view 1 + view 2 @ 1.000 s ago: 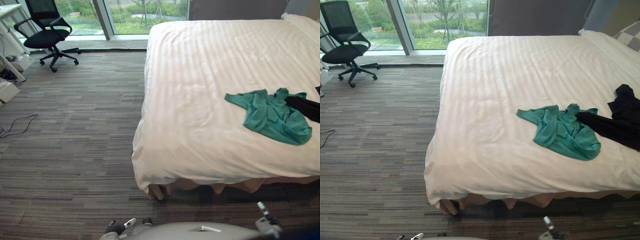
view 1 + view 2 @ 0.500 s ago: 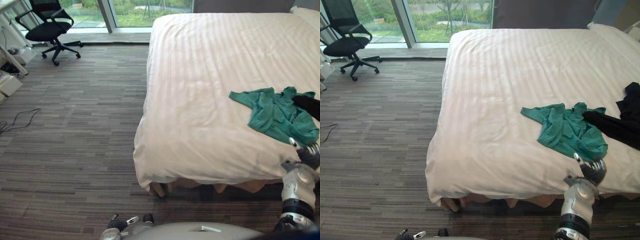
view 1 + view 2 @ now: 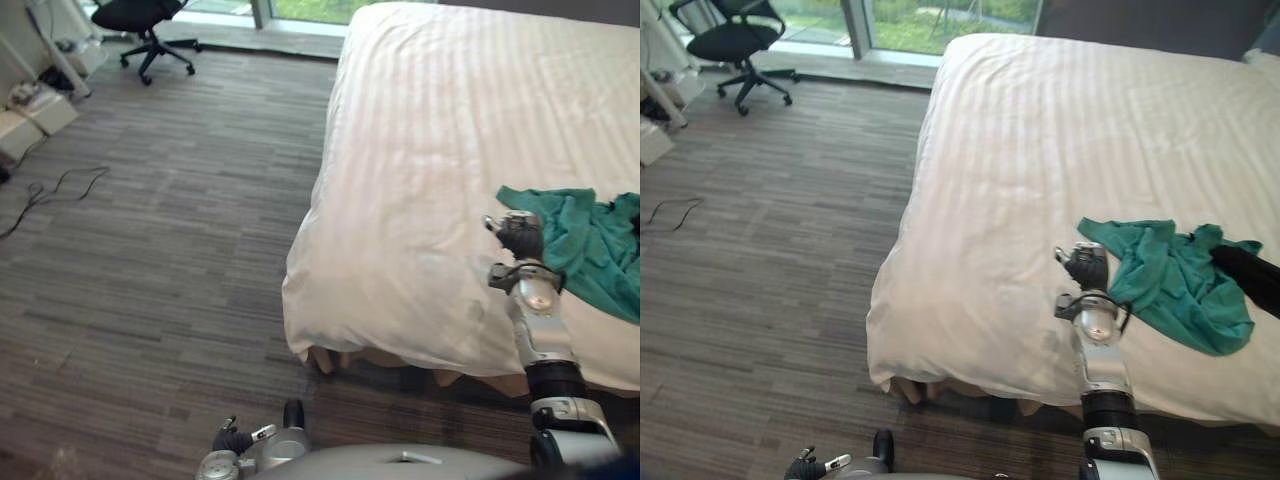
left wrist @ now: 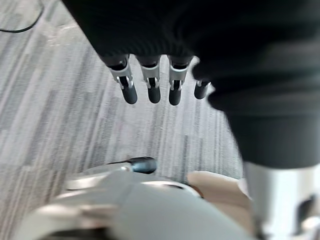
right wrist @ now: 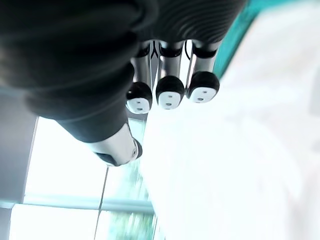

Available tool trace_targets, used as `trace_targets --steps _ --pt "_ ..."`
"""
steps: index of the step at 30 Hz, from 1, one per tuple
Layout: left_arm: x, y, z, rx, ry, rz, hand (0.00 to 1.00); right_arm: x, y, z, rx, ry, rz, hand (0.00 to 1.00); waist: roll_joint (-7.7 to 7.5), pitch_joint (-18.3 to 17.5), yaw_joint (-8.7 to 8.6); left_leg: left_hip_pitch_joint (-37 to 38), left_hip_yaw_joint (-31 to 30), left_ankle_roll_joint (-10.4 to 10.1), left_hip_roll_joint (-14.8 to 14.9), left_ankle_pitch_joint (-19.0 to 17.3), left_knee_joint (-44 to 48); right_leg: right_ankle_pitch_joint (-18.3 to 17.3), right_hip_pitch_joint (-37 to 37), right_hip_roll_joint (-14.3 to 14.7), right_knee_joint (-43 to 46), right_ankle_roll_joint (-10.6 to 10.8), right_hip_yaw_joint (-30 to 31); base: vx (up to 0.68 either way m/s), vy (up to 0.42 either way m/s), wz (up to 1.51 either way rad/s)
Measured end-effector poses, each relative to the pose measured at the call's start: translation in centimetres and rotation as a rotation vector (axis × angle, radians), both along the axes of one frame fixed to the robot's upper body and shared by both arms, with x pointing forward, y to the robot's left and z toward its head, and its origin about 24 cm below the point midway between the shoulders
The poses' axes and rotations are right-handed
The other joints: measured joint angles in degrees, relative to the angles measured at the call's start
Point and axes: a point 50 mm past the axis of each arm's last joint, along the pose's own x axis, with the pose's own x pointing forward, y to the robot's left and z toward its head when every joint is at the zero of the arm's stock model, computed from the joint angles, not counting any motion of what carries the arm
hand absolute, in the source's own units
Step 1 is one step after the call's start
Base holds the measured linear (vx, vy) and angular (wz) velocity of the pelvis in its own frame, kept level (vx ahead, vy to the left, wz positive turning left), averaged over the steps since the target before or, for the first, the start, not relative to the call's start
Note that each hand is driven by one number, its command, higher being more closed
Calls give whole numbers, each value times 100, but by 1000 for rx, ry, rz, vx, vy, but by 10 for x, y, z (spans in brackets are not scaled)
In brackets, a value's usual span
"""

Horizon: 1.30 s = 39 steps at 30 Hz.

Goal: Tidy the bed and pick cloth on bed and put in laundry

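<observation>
Right eye view: right hand [image 3: 1086, 267] hangs over the bed [image 3: 1040, 140], just beside the green cloth [image 3: 1170, 280] — fingers relaxed, holding nothing — left hand [image 4: 152, 87] likewise slack, empty.

The two head eyes look steeply down, sharing the white striped bed [image 3: 450, 150] at frame right and the grey-brown striped carpet [image 3: 150, 260] at left. Each wrist camera sits close behind its hand: the left hand [image 4: 152, 86] facing carpet, the right hand [image 5: 170, 91] facing the bed.

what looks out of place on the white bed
A crumpled teal cloth lies bunched on the white striped bed near its closest edge, a black garment overlapping its right side; the cover is otherwise smooth. The right hand is beside it.
</observation>
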Motion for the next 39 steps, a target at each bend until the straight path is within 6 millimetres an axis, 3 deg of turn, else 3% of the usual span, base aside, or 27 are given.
trace_targets --steps 2,4,10,15,21,24,27,32,37,39 --pt "4 1 2 4 -18 -1 0 7 27 5 17 -22 93 100 -22 126 50 -101 -177 2 -14 75 0 0 14 10 2 1 -177 -45 -25 35" --pt "6 1 3 7 -30 -2 0 9 44 6 29 -29 149 100 -41 191 201 -152 -211 5 -17 99 -1 0 -7 14 3 1 -203 -52 -16 24" --pt "13 4 5 16 -56 15 0 15 100 19 119 -67 332 100 -142 423 419 -552 -681 18 -78 300 0 -25 -141 27 60 4 -564 -61 -7 38" --pt "19 10 9 54 -81 30 0 16 153 30 177 -76 506 100 -377 689 712 -839 -1103 -3 -126 462 0 -227 -210 36 213 41 -879 -54 -16 36" --pt "33 12 13 58 -126 65 0 21 194 43 218 -69 606 100 -419 1127 1017 -1146 -1357 -77 -21 621 2 -290 -404 180 295 9 -1045 -62 -10 22" --pt "46 12 17 49 -167 80 0 27 198 53 214 -89 608 100 -408 1312 1173 -1387 -1465 -125 55 706 5 -348 -637 213 437 -43 -1100 -66 11 15" --pt "66 10 25 44 -245 71 0 40 199 80 212 -149 598 100 -328 1655 1259 -1835 -1639 -151 108 751 211 -486 -1036 204 806 -129 -1197 -75 20 20" --pt "95 -4 36 -13 -375 94 0 63 166 119 279 -252 451 100 43 1891 1346 -2709 -1832 -277 129 896 245 -883 -2106 -43 1756 -185 -1260 -83 25 12" --pt "111 -17 42 -65 -445 93 0 72 131 127 335 -293 330 100 177 1973 1341 -3337 -1854 -252 102 1147 172 -1245 -3042 -388 2605 -266 -1229 -50 -52 7" --pt "118 -23 47 -110 -493 115 0 73 119 132 363 -318 299 100 201 1991 1256 -3638 -1710 -256 101 1190 176 -1337 -3540 -522 2922 -312 -1082 -40 -46 -15"
